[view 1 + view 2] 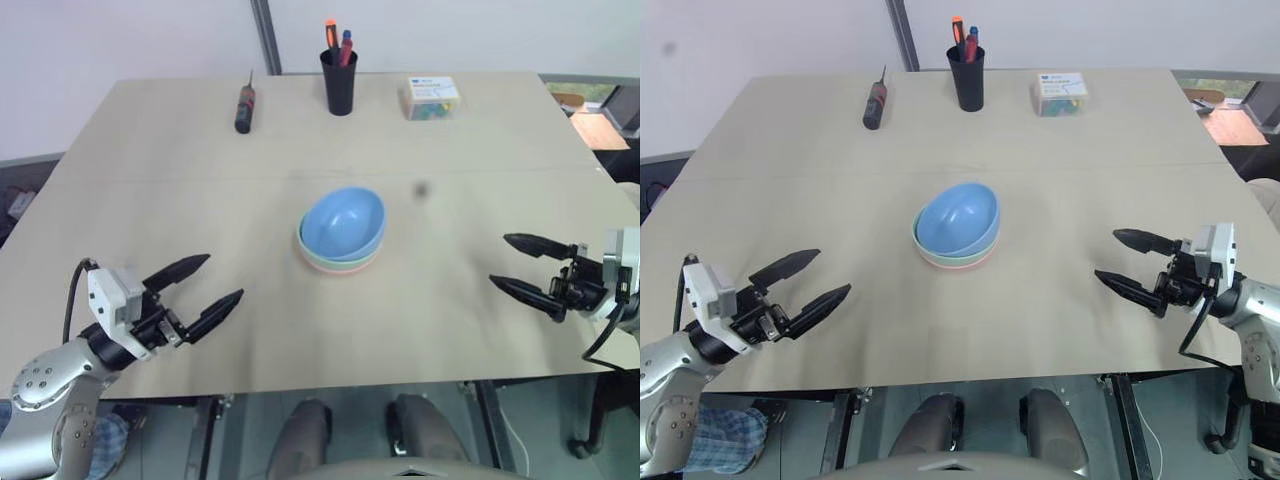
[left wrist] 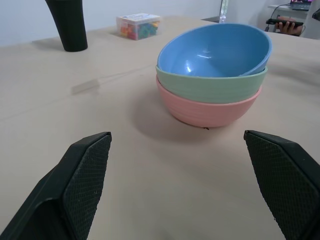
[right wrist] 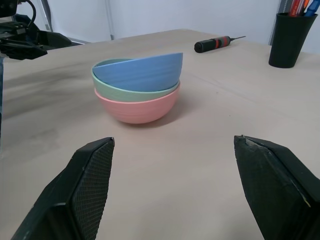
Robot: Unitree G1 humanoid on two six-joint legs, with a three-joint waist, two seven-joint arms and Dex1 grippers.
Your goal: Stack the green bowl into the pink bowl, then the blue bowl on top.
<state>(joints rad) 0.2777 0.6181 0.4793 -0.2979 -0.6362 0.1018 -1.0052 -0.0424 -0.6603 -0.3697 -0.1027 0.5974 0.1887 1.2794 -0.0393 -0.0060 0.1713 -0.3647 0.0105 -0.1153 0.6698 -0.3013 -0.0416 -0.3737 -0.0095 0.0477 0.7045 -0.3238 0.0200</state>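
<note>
The three bowls stand nested in the middle of the table. The pink bowl is at the bottom, the green bowl sits inside it, and the blue bowl rests on top, tilted toward my left side. My left gripper hovers open near the table's front left, well apart from the stack. My right gripper hovers open at the front right, pointing toward the stack and empty. In the right wrist view the stack is straight ahead, with the left gripper beyond it.
At the back of the light wooden table lie a black-and-red screwdriver, a black cup of pens and a small clear box of coloured pieces. The table's front edge runs just under both grippers.
</note>
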